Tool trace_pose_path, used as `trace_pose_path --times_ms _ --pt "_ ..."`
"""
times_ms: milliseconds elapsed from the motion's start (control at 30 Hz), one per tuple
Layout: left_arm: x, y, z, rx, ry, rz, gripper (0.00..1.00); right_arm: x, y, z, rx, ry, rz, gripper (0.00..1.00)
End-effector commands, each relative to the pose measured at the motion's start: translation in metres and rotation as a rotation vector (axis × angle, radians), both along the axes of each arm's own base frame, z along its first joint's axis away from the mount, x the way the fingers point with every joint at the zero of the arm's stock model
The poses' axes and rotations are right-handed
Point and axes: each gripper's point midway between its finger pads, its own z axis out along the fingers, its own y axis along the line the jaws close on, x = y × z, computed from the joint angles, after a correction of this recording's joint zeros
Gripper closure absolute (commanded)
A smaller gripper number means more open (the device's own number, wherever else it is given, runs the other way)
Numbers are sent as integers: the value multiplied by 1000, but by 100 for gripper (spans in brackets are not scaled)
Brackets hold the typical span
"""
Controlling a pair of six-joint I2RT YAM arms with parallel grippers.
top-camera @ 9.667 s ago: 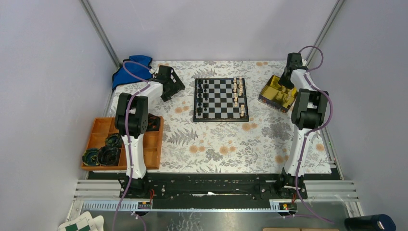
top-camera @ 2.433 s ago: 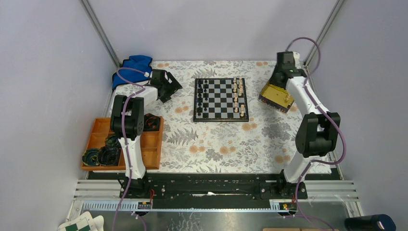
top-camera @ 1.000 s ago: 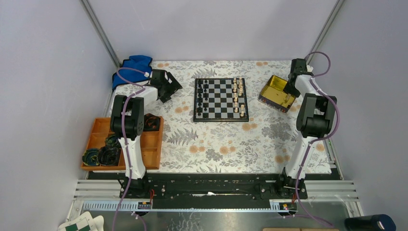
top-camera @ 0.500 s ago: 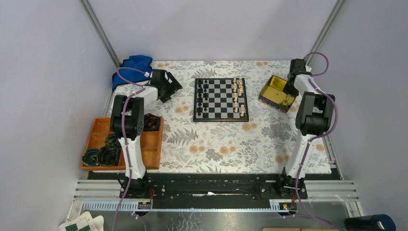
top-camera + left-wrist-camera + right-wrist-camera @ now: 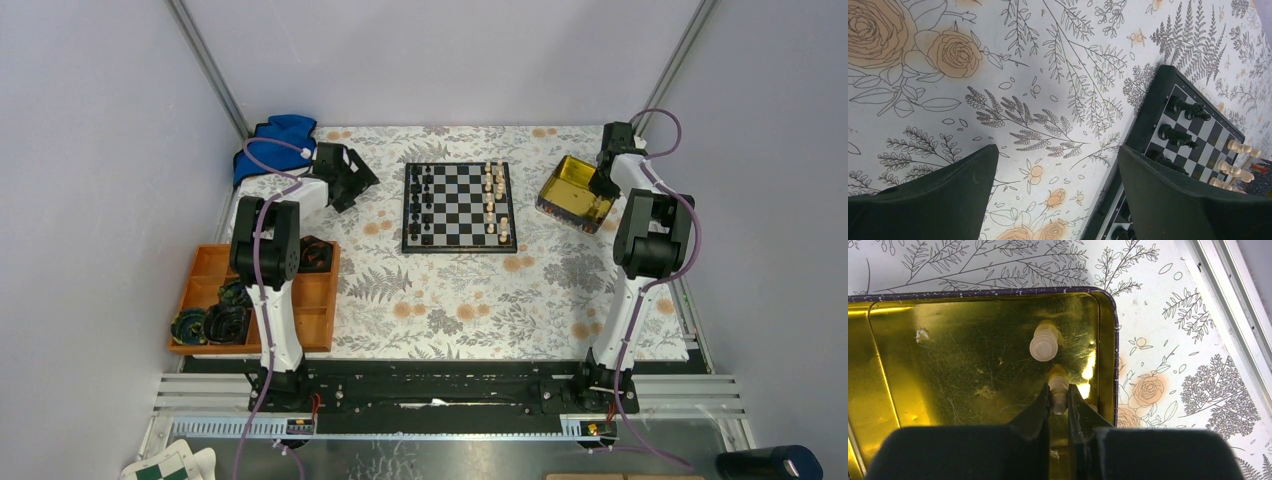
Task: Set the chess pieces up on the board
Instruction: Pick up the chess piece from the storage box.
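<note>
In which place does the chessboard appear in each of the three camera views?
Top external: the board lies in the upper middle.
Left wrist: the board is at the right side, one corner pointing up.
Right wrist: not in it.
Shared landmark: the floral cloth, in all three views.

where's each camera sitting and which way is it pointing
Top external: above and behind the arm bases, looking down at the board and gold tin; both arms show.
Left wrist: on the left arm, looking down at floral cloth and the board's edge; open left fingers show.
Right wrist: looking down into the tin; right fingers pinch a pale piece.
Shared: top and left wrist both see the board; top and right wrist, the tin.
</note>
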Motion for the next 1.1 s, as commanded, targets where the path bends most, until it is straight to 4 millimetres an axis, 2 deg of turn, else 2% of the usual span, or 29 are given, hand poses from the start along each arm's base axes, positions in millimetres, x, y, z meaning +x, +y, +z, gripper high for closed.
trace_pose_path --times_ms 0,300,1067 --pt "-33 16 -56 69 185 13 1 13 -3 14 -6 -49 2 92" --pt "-33 17 -56 61 185 16 1 14 -2 26 -5 -73 10 100" --pt "-35 17 -55 54 187 22 1 7 3 64 -5 -147 29 100"
